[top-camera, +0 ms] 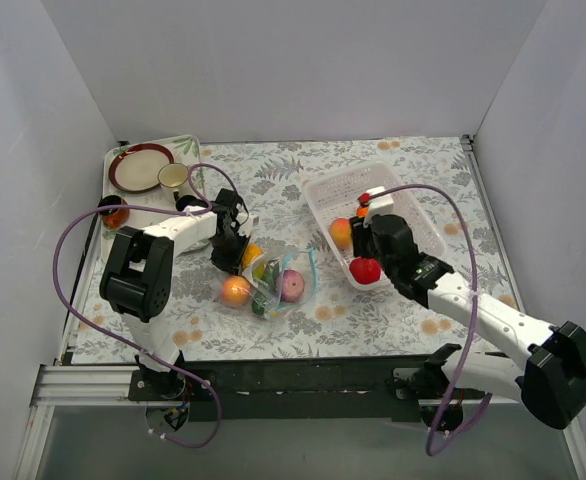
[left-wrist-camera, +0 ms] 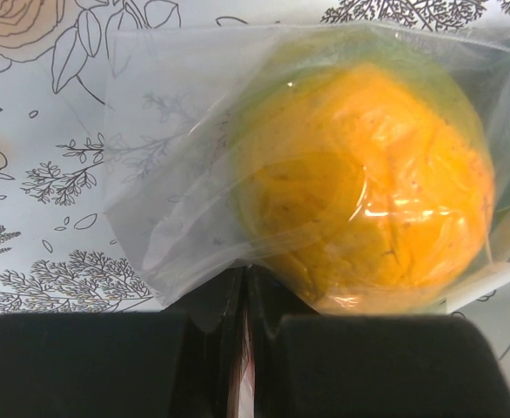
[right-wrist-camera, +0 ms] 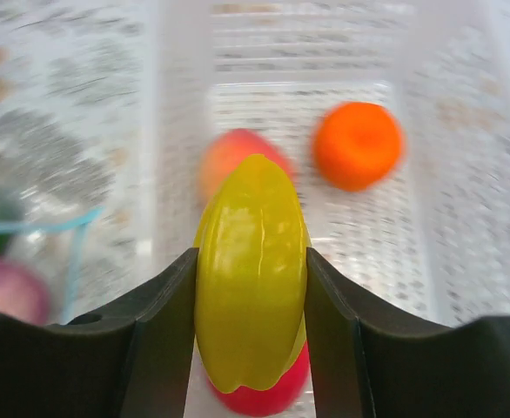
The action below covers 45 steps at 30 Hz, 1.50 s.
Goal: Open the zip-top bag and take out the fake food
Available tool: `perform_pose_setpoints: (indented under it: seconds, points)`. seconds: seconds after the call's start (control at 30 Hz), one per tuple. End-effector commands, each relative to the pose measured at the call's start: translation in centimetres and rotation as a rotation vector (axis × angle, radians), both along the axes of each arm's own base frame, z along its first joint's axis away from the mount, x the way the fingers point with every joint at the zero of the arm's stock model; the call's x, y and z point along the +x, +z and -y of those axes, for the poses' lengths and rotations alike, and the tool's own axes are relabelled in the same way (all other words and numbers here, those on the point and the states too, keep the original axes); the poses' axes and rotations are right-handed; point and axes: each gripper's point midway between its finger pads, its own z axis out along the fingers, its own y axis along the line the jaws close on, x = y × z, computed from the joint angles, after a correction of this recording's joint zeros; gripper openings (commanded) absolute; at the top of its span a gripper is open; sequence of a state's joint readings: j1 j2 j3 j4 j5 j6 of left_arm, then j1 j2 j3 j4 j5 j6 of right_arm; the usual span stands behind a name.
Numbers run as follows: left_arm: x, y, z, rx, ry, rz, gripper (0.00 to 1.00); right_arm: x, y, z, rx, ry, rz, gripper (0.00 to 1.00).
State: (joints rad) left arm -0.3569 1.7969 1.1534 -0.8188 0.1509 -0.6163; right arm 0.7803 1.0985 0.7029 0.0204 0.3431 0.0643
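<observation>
The zip-top bag (top-camera: 278, 282) lies open on the table in the middle, its blue zip strip towards the basket. It holds an orange fruit (top-camera: 251, 255), a purple-pink one (top-camera: 291, 286) and green pieces. My left gripper (top-camera: 229, 247) is shut on the bag's clear plastic edge (left-wrist-camera: 177, 218), right next to the orange fruit (left-wrist-camera: 368, 192) inside. My right gripper (right-wrist-camera: 251, 287) is shut on a yellow fruit (right-wrist-camera: 251, 279) and holds it over the white mesh basket (top-camera: 413, 215). In the basket lie a red fruit (right-wrist-camera: 268, 401), an orange one (right-wrist-camera: 358, 144) and a peach-coloured one (right-wrist-camera: 229, 157).
An orange-red fruit (top-camera: 236, 291) lies inside the bag too. A tray (top-camera: 188, 145) at the back left carries a plate (top-camera: 141, 166) and a cup (top-camera: 173, 177). A small orange-brown jar (top-camera: 113, 212) stands at the left edge. White walls enclose the table.
</observation>
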Motion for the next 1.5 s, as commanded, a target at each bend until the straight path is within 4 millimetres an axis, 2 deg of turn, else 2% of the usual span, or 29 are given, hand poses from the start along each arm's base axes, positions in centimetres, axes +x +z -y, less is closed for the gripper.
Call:
perform_pose_setpoints:
  seconds: [0.0, 0.03, 0.07, 0.1, 0.13, 0.2, 0.3, 0.33, 0.37, 0.4, 0.43, 0.5, 0.53, 0.57, 0.6, 0.67, 0.7, 0.77, 0.83, 0.87, 0.9, 0.93, 0.97, 1.0, 1.07, 1.2, 1.23, 1.33, 1.47]
  points:
    - [0.2, 0.4, 0.2, -0.007, -0.02, 0.02, 0.0, 4.5, 0.1, 8.3, 0.028, -0.478, -0.027, 0.3]
    - [0.2, 0.4, 0.2, -0.008, -0.019, 0.02, 0.0, 4.7, -0.3, 8.4, 0.027, -0.482, -0.049, 0.36]
    - [0.3, 0.5, 0.2, -0.01, -0.017, 0.022, 0.0, 5.1, -0.5, 8.5, 0.013, -0.473, -0.068, 0.56]
    - [0.3, 0.4, 0.3, -0.011, -0.018, 0.02, 0.0, 5.2, -1.7, 8.3, -0.02, -0.46, -0.108, 0.77]
    - [0.3, 0.5, 0.3, -0.012, -0.018, 0.019, 0.0, 5.5, -1.2, 7.7, -0.019, -0.45, -0.121, 0.98]
    - [0.5, 0.7, 0.5, -0.018, -0.014, 0.023, 0.0, 5.4, -1.9, 7.8, -0.053, -0.472, -0.175, 0.99]
    - [0.5, 0.8, 0.4, -0.017, -0.015, 0.025, 0.0, 5.3, -0.5, 6.4, -0.065, -0.406, -0.13, 0.98]
    - [0.5, 0.7, 0.4, -0.015, -0.016, 0.025, 0.0, 5.2, 0.0, 5.4, -0.058, -0.354, -0.093, 0.99]
    - [0.5, 0.7, 0.4, -0.013, -0.016, 0.025, 0.0, 4.2, 0.3, 3.0, -0.077, -0.247, -0.049, 0.99]
    - [0.5, 0.6, 0.3, -0.012, -0.014, 0.026, 0.0, 3.5, 1.4, 2.0, -0.118, -0.168, 0.025, 0.99]
    - [0.6, 0.6, 0.4, -0.013, -0.014, 0.028, 0.0, 2.2, 1.5, -0.5, -0.1, -0.08, 0.076, 0.96]
    - [0.6, 0.6, 0.5, -0.014, -0.015, 0.025, 0.0, 0.8, 2.0, -2.2, -0.095, 0.009, 0.097, 0.91]
    - [0.7, 0.6, 0.4, -0.013, -0.013, 0.027, 0.0, -0.4, 1.8, -4.0, -0.064, 0.105, 0.078, 0.85]
    - [0.7, 0.6, 0.4, -0.013, -0.013, 0.027, 0.0, -1.1, 1.5, -4.8, -0.045, 0.154, 0.067, 0.81]
    - [0.7, 0.6, 0.4, -0.013, -0.011, 0.026, 0.0, -1.7, 1.4, -5.5, -0.03, 0.196, 0.057, 0.68]
    - [0.7, 0.5, 0.4, -0.012, -0.013, 0.024, 0.0, -3.4, 0.3, -7.3, -0.02, 0.307, 0.005, 0.59]
    - [0.7, 0.5, 0.4, -0.01, -0.013, 0.024, 0.0, -3.8, 0.1, -7.9, -0.019, 0.337, -0.009, 0.49]
    - [0.6, 0.4, 0.3, -0.008, -0.011, 0.022, 0.0, -5.0, -0.6, -9.3, -0.014, 0.423, -0.044, 0.47]
    - [0.6, 0.3, 0.3, -0.008, -0.013, 0.017, 0.0, -5.9, -1.2, -10.3, -0.009, 0.49, -0.077, 0.54]
    - [0.7, 0.4, 0.4, -0.009, -0.01, 0.019, 0.0, -6.2, -2.3, -10.7, -0.024, 0.512, -0.107, 0.59]
    - [0.7, 0.4, 0.4, -0.009, -0.011, 0.02, 0.0, -6.0, -2.2, -11.0, -0.028, 0.514, -0.11, 0.71]
    - [0.7, 0.4, 0.5, -0.012, -0.01, 0.02, 0.0, -6.9, -2.5, -11.8, -0.024, 0.564, -0.131, 0.77]
    - [0.7, 0.5, 0.4, -0.011, -0.011, 0.022, 0.0, -6.9, -3.5, -12.0, -0.053, 0.572, -0.144, 0.85]
    - [0.8, 0.5, 0.4, -0.009, -0.011, 0.025, 0.0, -6.9, -3.7, -12.2, -0.067, 0.578, -0.148, 0.99]
    - [0.8, 0.6, 0.3, -0.006, -0.007, 0.027, 0.0, -6.9, -5.2, -12.7, -0.101, 0.591, -0.176, 0.99]
    - [0.8, 0.6, 0.4, -0.008, -0.006, 0.024, 0.0, -5.8, -6.3, -13.4, -0.135, 0.574, -0.174, 0.98]
    - [0.8, 0.7, 0.4, -0.009, -0.006, 0.027, 0.0, -5.4, -5.9, -14.0, -0.127, 0.578, -0.159, 0.98]
    - [0.8, 0.7, 0.5, -0.011, -0.005, 0.026, 0.0, -4.8, -6.9, -15.0, -0.143, 0.58, -0.175, 0.98]
    - [0.8, 0.8, 0.4, -0.01, -0.005, 0.028, 0.0, -4.4, -9.5, -15.6, -0.177, 0.575, -0.222, 0.98]
